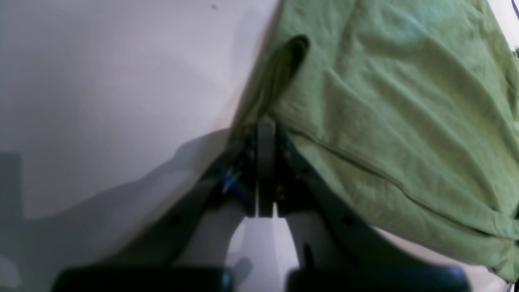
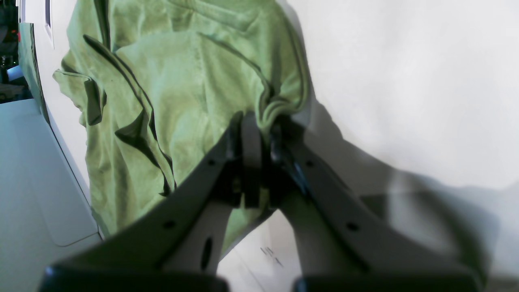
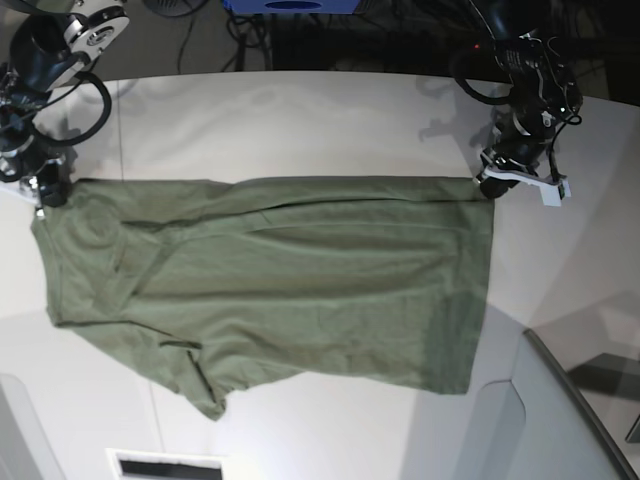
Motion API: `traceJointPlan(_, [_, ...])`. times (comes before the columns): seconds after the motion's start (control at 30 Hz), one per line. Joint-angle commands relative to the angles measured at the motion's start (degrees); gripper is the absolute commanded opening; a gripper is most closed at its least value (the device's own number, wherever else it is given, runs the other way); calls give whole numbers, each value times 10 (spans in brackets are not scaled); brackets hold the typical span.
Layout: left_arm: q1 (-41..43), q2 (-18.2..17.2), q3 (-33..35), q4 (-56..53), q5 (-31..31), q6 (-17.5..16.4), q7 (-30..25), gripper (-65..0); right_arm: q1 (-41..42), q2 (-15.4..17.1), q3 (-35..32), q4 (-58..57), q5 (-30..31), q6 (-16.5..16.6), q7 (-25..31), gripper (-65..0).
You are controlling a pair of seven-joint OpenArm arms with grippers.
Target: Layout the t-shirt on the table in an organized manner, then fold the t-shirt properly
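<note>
Right gripper point(image 2: 259, 125) pinching t-shirt point(image 2: 170, 93)

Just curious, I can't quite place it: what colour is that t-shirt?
The t-shirt is a plain olive green with no pattern, best seen whole in the base view.

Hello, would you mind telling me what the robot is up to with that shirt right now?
Both arms are gripping the olive t-shirt along its far edge. The left gripper is shut on one corner, the right gripper on the other. The shirt lies spread across the white table, wrinkled and not yet folded.

T-shirt point(image 1: 397, 105) cut off at right edge; left end effector point(image 1: 265, 134) blurred.
</note>
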Motion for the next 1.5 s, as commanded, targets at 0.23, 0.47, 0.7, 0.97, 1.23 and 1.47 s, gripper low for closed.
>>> traceJointPlan(0.23, [-20,1,0,5,-8,-5,-8,-650,-1,1,-2,-2,-28,-15,-17,-642])
traceJointPlan(0.47, [-37,11,0,5,-3,-4,-8,-650,-1,1,-2,-2,-28,-15,-17,-642])
traceJointPlan(0.7, [-53,10,28,-27,-5,-3,-9,-650,-1,1,-2,-2,-28,-15,-17,-642])
traceJointPlan(0.97, [-79,12,30,-53,-6,-3,-9,-650,-1,1,-2,-2,-28,-15,-17,-642])
traceJointPlan(1.23, [-104,12,31,-63,-1,-2,-10,-650,4,1,-2,-2,-28,-15,-17,-642])
traceJointPlan(1.47, [-114,10,30,-84,-5,-2,-10,-650,5,1,-2,-2,-29,-15,-17,-642])
